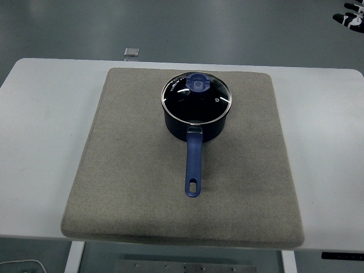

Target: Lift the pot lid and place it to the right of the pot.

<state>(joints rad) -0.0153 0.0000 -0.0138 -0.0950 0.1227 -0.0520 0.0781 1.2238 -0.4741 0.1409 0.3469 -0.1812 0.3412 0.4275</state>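
Grey felt-like mat (142,182), square with rounded corners, laid flat on a white bench (40,148) and covering most of its middle; bare bench surface shows to the left, to the right and in a thin strip along the far edge. Head view, the only one supplied. Item one: dark blue pot (196,126), standing upright on the far half of the mat, a little right of the mat's centre line. Its long blue handle (194,165) points straight toward the near edge of the bench and has a hanging slot at its free end. Item two: glass lid (197,99) with a metal rim, seated squarely on the pot and closing it all round; ceiling lights reflect in the glass. A blue round knob (199,83) sits on the lid, toward the lid's far side. The stretch of mat to the right of the pot carries nothing. Item three: small square grey object (132,52), lying on the floor just beyond the far edge of the bench, left of the pot; what it is cannot be told. Item four: right hand (351,14), black with white patches behind black fingertips, only a few finger ends showing at the upper right corner, high and well apart from pot and lid, touching nothing; whether it is spread or curled cannot be told from so little. Grey floor (227,28) lies beyond the bench.
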